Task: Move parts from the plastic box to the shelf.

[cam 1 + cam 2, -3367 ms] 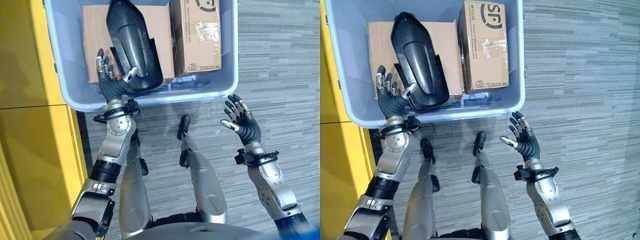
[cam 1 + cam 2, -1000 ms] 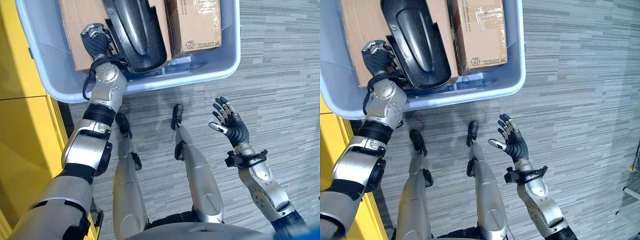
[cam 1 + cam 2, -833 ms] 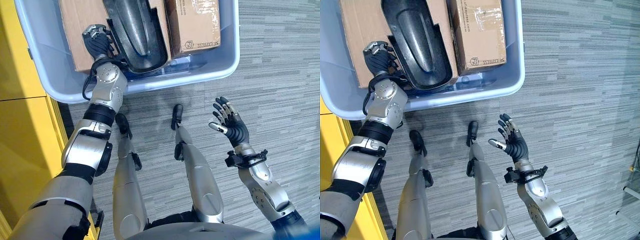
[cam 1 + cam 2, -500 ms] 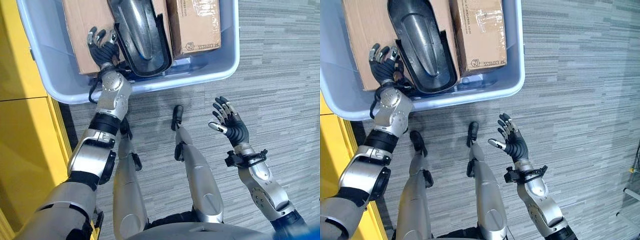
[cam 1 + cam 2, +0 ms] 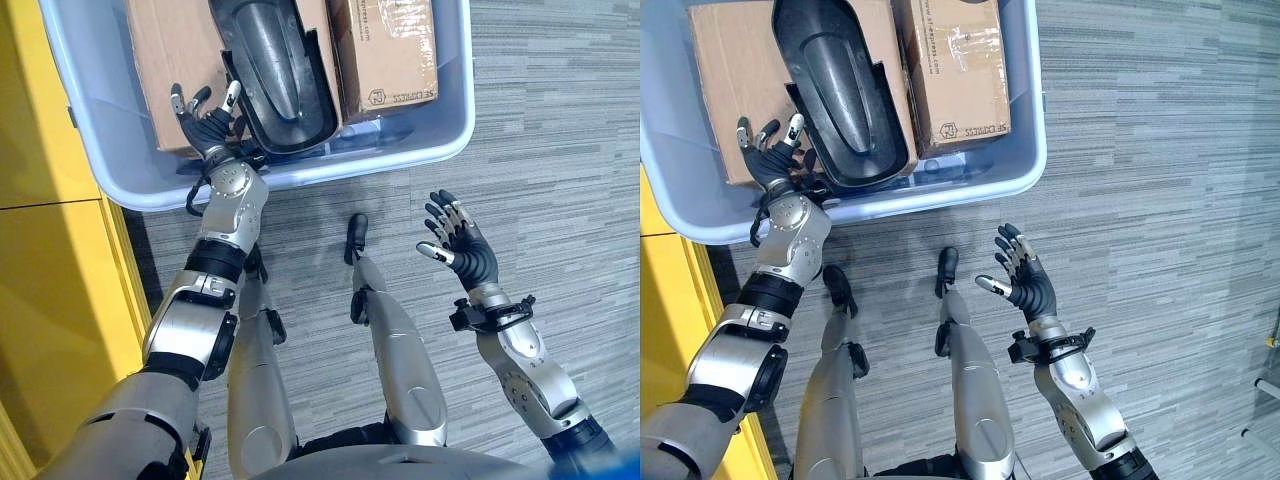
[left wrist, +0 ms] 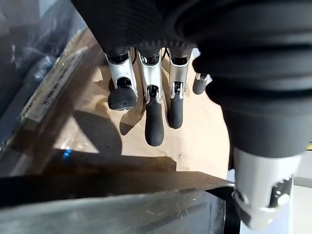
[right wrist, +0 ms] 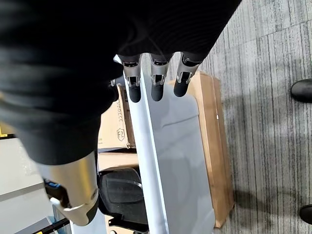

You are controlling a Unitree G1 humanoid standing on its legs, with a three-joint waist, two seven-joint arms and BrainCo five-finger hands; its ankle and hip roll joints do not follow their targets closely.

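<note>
A cardboard carton on grey striped carpet carries the plastic box (image 5: 455,95) at upper left of the frame, where the left robot hand (image 5: 208,122), spread wide and empty, hovers beside the black part (image 5: 275,75), whose curved shell could slip from a one-sided grip while the right robot hand (image 5: 460,245) waits open at lower right.

We count one pale blue plastic box (image 5: 455,95), at the top of the frame. In it lie two cardboard cartons: a larger one (image 5: 170,60) at upper left and a smaller one (image 5: 385,50) at upper centre. One black moulded part (image 5: 275,65) rests on the larger carton. Two robot hands: left hand (image 5: 207,125), right hand (image 5: 458,245).
</note>
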